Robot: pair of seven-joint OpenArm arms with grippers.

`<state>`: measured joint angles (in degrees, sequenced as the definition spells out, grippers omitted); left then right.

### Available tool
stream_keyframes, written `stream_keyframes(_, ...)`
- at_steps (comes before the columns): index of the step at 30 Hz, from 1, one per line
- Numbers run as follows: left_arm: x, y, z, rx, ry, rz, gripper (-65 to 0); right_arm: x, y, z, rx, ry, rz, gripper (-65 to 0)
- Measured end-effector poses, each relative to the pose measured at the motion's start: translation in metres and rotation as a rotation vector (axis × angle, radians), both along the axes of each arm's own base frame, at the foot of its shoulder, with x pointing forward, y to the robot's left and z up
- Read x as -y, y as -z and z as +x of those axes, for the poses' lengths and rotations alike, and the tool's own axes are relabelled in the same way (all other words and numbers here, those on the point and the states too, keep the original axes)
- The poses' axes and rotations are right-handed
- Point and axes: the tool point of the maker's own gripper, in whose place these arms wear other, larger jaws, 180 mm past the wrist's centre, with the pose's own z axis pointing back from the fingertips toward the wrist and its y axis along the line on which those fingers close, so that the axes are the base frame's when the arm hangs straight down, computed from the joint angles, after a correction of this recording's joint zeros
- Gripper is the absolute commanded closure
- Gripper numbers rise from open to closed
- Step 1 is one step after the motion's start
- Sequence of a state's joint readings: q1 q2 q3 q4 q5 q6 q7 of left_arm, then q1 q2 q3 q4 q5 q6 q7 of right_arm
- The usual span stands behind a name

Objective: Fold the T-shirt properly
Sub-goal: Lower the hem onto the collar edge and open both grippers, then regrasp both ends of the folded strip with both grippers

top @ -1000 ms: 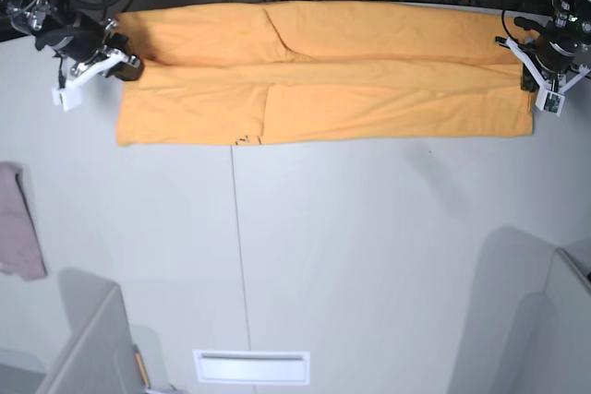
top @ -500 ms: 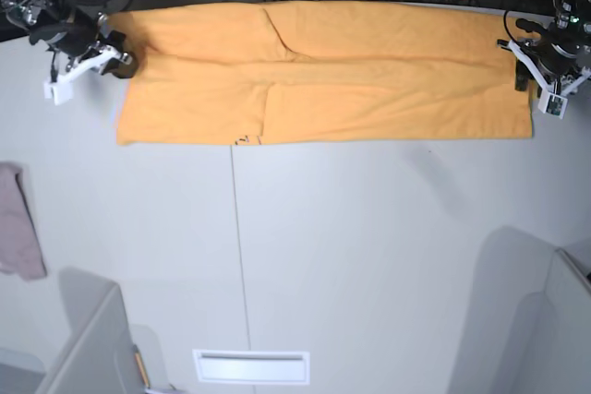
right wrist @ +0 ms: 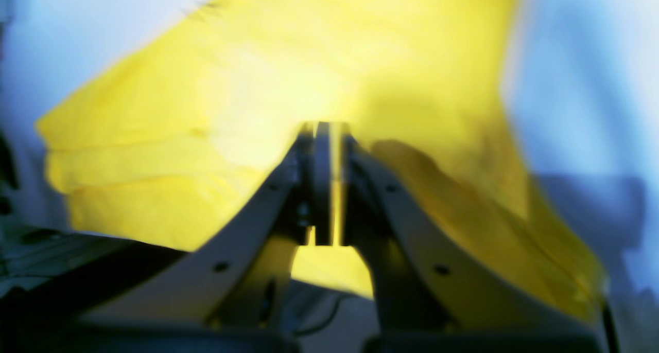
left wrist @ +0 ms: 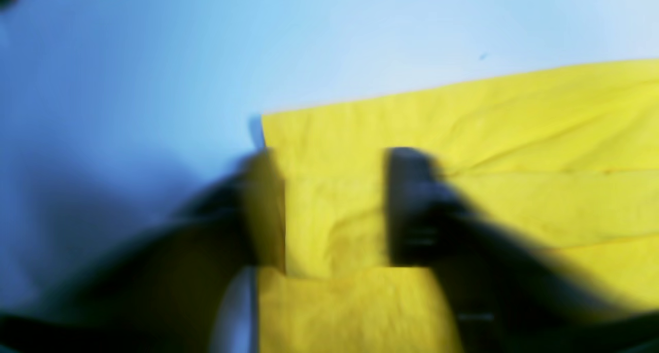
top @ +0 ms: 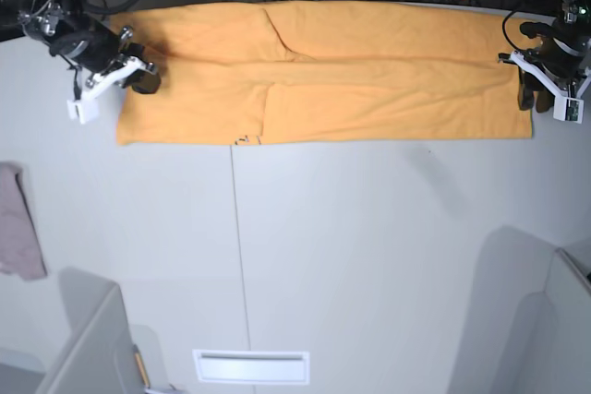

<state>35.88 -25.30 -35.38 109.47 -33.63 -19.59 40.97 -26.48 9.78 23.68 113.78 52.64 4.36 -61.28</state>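
The T-shirt (top: 323, 71) lay as a long folded band across the far tabletop (top: 369, 246), the right claw (right wrist: 323, 186) pinched shut on one end and the left claw (left wrist: 334, 209) straddling the other, jaws apart, so the next fold likely required a firm grip there first.

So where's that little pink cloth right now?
In the base view the pink cloth lies at the table's far left edge, partly cut off, apart from the T-shirt spread along the far side.

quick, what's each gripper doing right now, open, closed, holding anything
Left gripper: open, fingers astride the T-shirt edge.
Right gripper: closed; whether it pinches the T-shirt cannot be told.
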Motion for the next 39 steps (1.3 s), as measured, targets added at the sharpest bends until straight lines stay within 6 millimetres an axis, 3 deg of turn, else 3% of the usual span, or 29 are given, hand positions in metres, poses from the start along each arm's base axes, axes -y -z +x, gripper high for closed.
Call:
stream_keyframes(5, -0.012, 0.020, -0.006, -0.041, -0.050, -0.028, 0.0, -0.003, 0.025, -0.001, -0.063, -0.090, -0.187, 0.0)
stream_keyframes(9, -0.023, 0.043, -0.012, -0.086, -0.099, -0.062, 0.0, -0.015, 0.047, -0.007, -0.124, -0.096, -0.224, 0.0)
stream_keyframes(12, -0.032, 0.065, -0.020, -0.153, -0.124, -0.034, 0.0, -0.006, 0.061, -0.010, -0.175, -0.088, -0.286, 0.0)
stream_keyframes(14, -0.027, 0.084, -0.022, -0.213, -0.093, -0.009, 0.0, 0.001, 0.067, -0.004, -0.186, -0.079, -0.312, 0.0)
stream_keyframes(17, -0.022, 0.096, -0.011, -0.193, -0.102, -0.007, 0.0, 0.003, 0.074, 0.004, -0.190, -0.073, -0.309, 0.0)
stream_keyframes(22, -0.027, 0.099, 0.014, -0.166, -0.117, 0.027, 0.0, 0.005, 0.078, 0.035, -0.165, -0.053, -0.280, 0.0)
stream_keyframes(29, -0.022, 0.097, 0.068, -0.113, -0.128, -0.002, 0.0, 0.006, 0.083, 0.110, -0.091, 0.008, -0.211, 0.0)
stream_keyframes(32, -0.017, 0.095, 0.087, -0.110, -0.115, -0.003, 0.0, 0.007, 0.083, 0.132, -0.072, 0.026, -0.202, 0.0)
stream_keyframes(37, -0.015, 0.089, 0.091, -0.102, -0.112, -0.005, 0.0, 0.009, 0.074, 0.134, -0.051, 0.026, -0.239, 0.0)
stream_keyframes(39, -0.014, 0.073, 0.099, -0.057, -0.105, 0.006, 0.0, 0.007, 0.068, 0.126, -0.049, 0.014, -0.264, 0.0)
